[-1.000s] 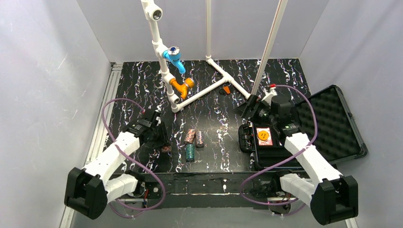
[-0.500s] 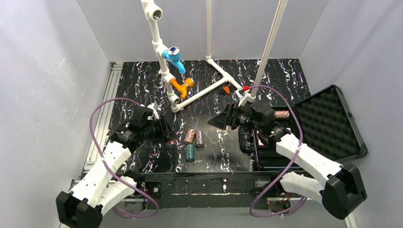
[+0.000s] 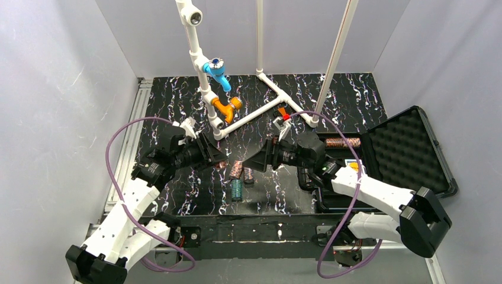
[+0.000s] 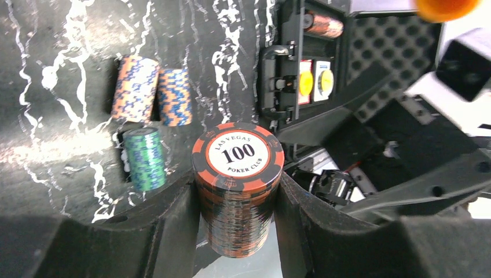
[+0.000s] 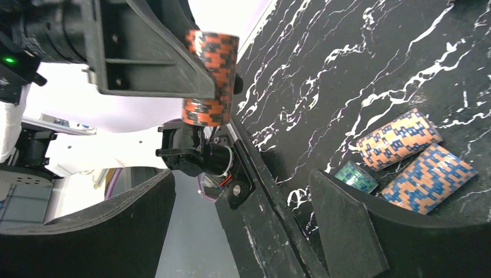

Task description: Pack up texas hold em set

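White pipe frame (image 3: 208,94), marbled black table (image 3: 177,94)

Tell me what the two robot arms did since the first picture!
The left pincer, shut on an orange-black chip stack, lifted it and swung right, toward the middle. The right pincer left the case and swung left to meet it, open and empty. The three chip rolls on the table and the roll in the case stayed put.
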Controlling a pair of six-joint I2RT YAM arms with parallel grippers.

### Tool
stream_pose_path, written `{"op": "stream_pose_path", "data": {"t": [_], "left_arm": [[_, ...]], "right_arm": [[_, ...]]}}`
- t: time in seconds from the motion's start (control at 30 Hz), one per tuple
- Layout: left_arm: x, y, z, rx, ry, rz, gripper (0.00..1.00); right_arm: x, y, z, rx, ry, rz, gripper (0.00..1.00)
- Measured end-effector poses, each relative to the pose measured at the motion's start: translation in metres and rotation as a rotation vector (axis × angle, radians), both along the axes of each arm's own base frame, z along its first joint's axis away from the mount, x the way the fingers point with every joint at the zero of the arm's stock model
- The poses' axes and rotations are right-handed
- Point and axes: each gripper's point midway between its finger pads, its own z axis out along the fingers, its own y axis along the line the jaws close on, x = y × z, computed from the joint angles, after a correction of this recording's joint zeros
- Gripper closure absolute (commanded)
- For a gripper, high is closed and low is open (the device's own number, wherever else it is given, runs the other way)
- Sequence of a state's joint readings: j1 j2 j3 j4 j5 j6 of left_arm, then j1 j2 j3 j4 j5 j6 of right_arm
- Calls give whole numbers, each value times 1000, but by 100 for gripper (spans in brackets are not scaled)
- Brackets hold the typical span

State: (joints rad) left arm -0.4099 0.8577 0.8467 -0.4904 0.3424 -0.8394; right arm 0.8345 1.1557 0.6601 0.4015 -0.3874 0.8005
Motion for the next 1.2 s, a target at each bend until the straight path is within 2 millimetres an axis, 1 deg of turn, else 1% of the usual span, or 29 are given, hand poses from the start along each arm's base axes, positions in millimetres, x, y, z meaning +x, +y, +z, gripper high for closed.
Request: {"op": "stream_pose_path", "data": {"t": [0.1,0.17,0.37,0.57,0.73,1.03,1.2], "left_arm": [[3,-5,14,-36,-34,-10,100],[4,-8,20,-52,-46,-18,100],[0,-12,24,-73,-48,-47,100],[-2,-17,32,-97,-77,-72,100],[-5,-19,36,-109,-89,-89,100],[-6,-21,37,-113,-93,-97,100],[-6,-21,38,-114,-95,-98,100]], "right_arm": [[-4,9,-4,-4,10,19,8],[-7,15,-4,-1,14,33,9],[-11,33,1,18,12,66,11],[-14,48,10,51,3,92,13],[-15,56,12,63,11,102,14],[-19,65,22,92,1,122,18],[-20,69,21,94,8,120,21]]}}
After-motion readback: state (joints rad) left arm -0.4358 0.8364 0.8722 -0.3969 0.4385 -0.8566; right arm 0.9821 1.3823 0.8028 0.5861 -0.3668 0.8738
